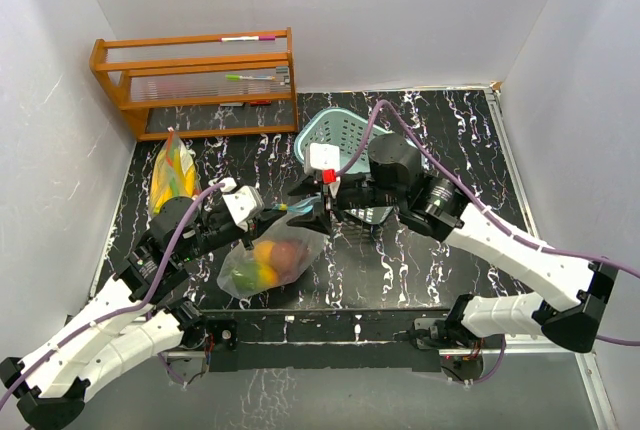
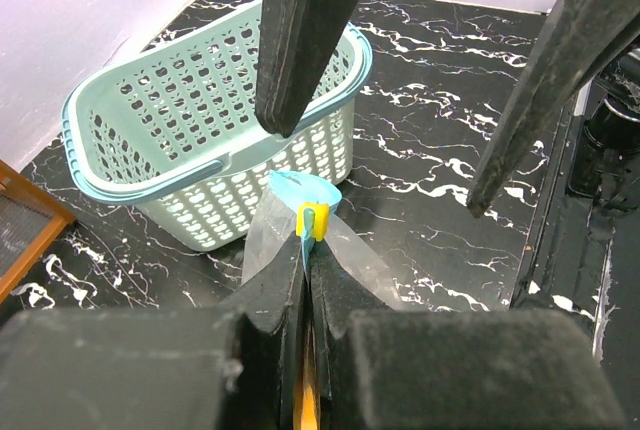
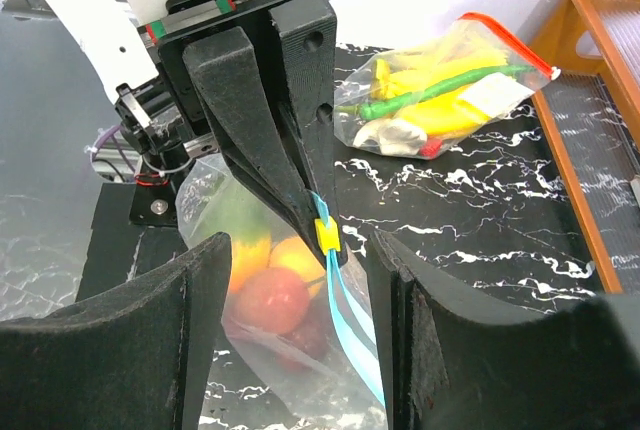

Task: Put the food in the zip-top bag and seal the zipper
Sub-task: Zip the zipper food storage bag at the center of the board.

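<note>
Under everything: black marbled table [image 1: 420,250]. At its far left corner, wooden rack [image 1: 190,75]. Just right of that, near the back wall, pale teal basket [image 1: 345,132], upright.

Near the front edge, left of centre: clear zip-top bag [image 1: 268,262], hanging from the left gripper with food [image 1: 272,255] inside, a green-and-orange mango [image 3: 240,225] and a red round fruit [image 3: 272,298] among it. Well apart, by the left wall: second bag [image 1: 172,175], holding yellow bananas [image 3: 440,120] and a thin green pepper [image 3: 440,90].

At the first bag's raised top, left gripper [image 2: 306,250], clamped fully shut on the blue zipper strip [image 3: 345,320], right at the yellow slider [image 2: 313,221]. Facing it, right gripper [image 3: 298,250], jaws roughly half spread, with the strip between its fingers, gripping nothing.
</note>
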Robot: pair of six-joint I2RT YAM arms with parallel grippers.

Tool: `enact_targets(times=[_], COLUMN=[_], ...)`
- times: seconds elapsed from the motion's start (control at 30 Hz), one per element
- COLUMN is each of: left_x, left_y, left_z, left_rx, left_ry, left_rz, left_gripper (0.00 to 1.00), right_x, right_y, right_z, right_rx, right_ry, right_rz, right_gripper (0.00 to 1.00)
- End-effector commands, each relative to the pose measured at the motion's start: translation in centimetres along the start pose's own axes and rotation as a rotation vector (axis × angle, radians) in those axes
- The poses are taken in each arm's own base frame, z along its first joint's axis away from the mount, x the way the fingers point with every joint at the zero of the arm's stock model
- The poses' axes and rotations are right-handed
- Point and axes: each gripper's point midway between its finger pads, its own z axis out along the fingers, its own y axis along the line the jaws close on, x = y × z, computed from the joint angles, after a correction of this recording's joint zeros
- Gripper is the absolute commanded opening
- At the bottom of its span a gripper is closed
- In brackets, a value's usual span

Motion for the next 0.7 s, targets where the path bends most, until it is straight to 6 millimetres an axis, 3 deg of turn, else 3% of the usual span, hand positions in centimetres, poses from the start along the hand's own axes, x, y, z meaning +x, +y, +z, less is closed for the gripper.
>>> enact_targets(times=[0.0, 0.33, 0.67], left_x=[-1.3, -1.4, -1.6], left_y=[-0.1, -0.1, -0.1], left_z=[0.0, -0.1, -0.3], left_rx=[0.007, 0.006, 0.003], left_ry=[-0.05, -0.053, -0.06], left_rz=[0.005, 0.003, 0.006], left_gripper=[0.0, 0.0, 0.0], right_x=[-1.0, -0.4, -0.2], right_y=[-0.2, -0.4, 0.0], right_z=[0.7, 1.7, 2.5], right_rx=[-0.015, -0.03, -0.074], right_ry=[-0.05, -0.048, -0.044], right_rz=[-0.04, -0.019, 0.023], right_gripper=[0.58, 0.53, 0.39])
